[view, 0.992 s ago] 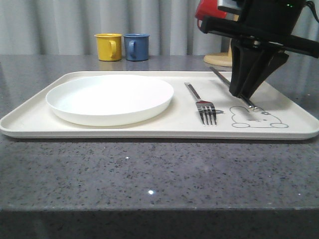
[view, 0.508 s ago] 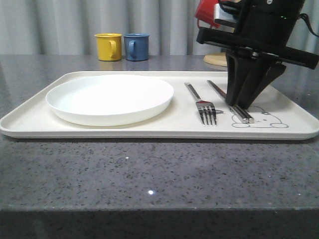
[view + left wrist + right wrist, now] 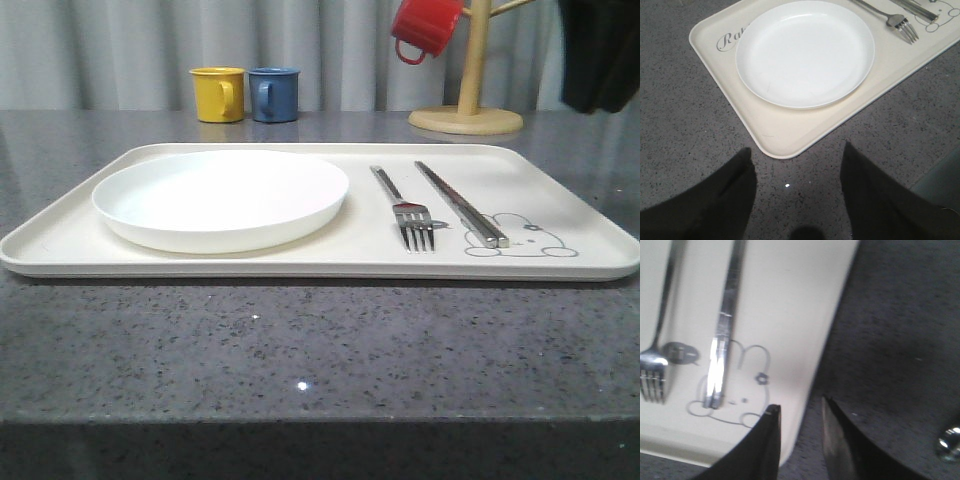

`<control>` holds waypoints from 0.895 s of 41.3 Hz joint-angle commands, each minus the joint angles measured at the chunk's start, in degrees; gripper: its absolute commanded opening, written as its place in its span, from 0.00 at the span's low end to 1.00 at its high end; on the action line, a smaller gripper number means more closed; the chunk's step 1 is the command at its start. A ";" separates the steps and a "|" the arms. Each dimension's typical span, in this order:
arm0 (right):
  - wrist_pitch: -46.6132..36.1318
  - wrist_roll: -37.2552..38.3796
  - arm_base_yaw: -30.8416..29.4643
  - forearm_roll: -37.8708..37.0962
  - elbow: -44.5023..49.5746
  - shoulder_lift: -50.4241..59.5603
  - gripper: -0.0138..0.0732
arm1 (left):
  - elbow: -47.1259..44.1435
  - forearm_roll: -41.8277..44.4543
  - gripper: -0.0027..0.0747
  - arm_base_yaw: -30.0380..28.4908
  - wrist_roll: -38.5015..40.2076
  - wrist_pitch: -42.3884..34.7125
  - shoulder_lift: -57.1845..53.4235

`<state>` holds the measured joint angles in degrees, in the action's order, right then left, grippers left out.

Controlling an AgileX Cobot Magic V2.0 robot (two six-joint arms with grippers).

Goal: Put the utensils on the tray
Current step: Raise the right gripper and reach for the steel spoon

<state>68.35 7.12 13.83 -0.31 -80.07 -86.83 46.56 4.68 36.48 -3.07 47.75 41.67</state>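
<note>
The cream tray (image 3: 560, 185) lies across the grey counter. A silver fork (image 3: 408, 210) and a pair of chopsticks (image 3: 462, 205) lie side by side on its right half, the chopstick tips resting on the rabbit drawing. My right gripper (image 3: 600, 100) hangs high at the right, above and beyond the tray's right end. In the right wrist view the right gripper (image 3: 799, 409) is open and empty over the tray (image 3: 790, 300) edge, with the chopsticks (image 3: 722, 340) and fork (image 3: 655, 360) beside it. My left gripper (image 3: 795, 147) is open and empty over the counter, just off the tray (image 3: 710, 45) corner.
A round white plate (image 3: 220, 195) fills the tray's left half. A yellow mug (image 3: 218, 93) and a blue mug (image 3: 274, 94) stand behind the tray. A red mug (image 3: 425, 25) hangs on a wooden mug tree (image 3: 468, 115). A small shiny blurred object (image 3: 950, 440) lies on the counter.
My right gripper has let go of the chopsticks, which now lie flat on the tray beside the fork. It has risen and moved off to the right.
</note>
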 commanded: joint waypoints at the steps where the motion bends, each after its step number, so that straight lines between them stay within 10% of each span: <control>1: -0.69 -0.79 -4.73 -3.87 1.06 4.61 0.43 | 1.51 0.17 0.51 0.39 0.56 -3.96 -0.20; 15: -5.16 -3.58 -22.32 -2.47 4.12 1.93 0.43 | 1.51 0.17 0.51 0.39 0.56 -3.96 -0.20; 37: -11.12 -4.81 -23.34 -1.72 4.05 -8.08 0.43 | 1.51 0.17 0.51 0.39 0.56 -3.96 -0.20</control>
<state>59.13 3.05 -9.25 -1.59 -74.95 -96.12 46.56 4.68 36.48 -3.07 47.75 41.67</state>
